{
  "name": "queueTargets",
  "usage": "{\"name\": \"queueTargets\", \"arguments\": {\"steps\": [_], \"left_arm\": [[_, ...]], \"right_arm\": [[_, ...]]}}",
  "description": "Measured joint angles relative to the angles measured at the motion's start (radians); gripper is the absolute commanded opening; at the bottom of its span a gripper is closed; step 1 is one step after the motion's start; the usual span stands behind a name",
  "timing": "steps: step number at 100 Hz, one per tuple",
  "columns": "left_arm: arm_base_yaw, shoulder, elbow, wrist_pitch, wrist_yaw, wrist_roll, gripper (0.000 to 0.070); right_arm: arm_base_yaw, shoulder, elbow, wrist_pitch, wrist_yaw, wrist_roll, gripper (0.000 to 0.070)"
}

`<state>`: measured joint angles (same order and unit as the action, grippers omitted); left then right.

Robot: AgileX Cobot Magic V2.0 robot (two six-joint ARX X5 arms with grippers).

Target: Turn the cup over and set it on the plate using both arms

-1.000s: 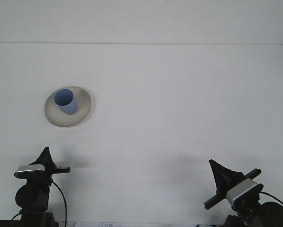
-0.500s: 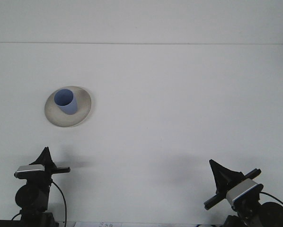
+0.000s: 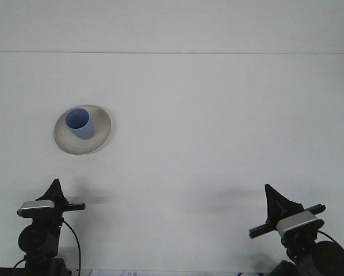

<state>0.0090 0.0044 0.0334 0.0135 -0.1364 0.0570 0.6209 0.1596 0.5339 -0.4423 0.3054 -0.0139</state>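
On the left half of the white desk [image 3: 218,126], a blue cup [image 3: 79,123] is seen standing upright, mouth up, on a pale round plate [image 3: 100,133]. The cup is set slightly left of the plate's middle, and its base is touching the plate. Nothing is gripping it.

Near the bottom edge of the front view, both arms are held low and well apart from the plate. The left gripper [image 3: 56,190] is seen at the lower left, below the plate, as a dark point rising above a grey wrist camera [image 3: 36,206]. A thin black bar is seen jutting to the right from that camera. Whether the left jaws are spread or pressed together cannot be told, since only one dark tip is shown.

The right gripper [image 3: 274,198] is seen at the lower right, likewise a dark pointed shape, tilted a little to the left, above its own grey wrist camera [image 3: 298,222]. A black bar is crossed behind it at a slant. The state of the right jaws cannot be told either. Neither gripper is touching anything on the desk.
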Motion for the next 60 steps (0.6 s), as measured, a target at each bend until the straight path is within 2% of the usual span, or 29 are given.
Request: {"name": "queueTargets", "arguments": {"steps": [9, 22, 29, 41, 60], "left_arm": [[0.0, 0.0, 0.0, 0.0, 0.0, 0.0, 0.0015], [0.0, 0.0, 0.0, 0.0, 0.0, 0.0, 0.0015], [0.0, 0.0, 0.0, 0.0, 0.0, 0.0, 0.0015], [0.0, 0.0, 0.0, 0.0, 0.0, 0.0, 0.0015], [0.0, 0.0, 0.0, 0.001, 0.0, 0.0, 0.0015]], "right_arm": [[-0.162, 0.0, -0.11, 0.13, -0.116, -0.017, 0.0001], [-0.399, -0.018, -0.298, 0.329, -0.34, -0.021, 0.0001], [-0.504, -0.046, -0.39, 0.41, -0.421, -0.001, 0.0001], [-0.601, -0.102, -0.486, 0.451, -0.425, 0.045, 0.0001], [-0.622, -0.158, -0.519, 0.394, -0.427, 0.056, 0.0001]]}}
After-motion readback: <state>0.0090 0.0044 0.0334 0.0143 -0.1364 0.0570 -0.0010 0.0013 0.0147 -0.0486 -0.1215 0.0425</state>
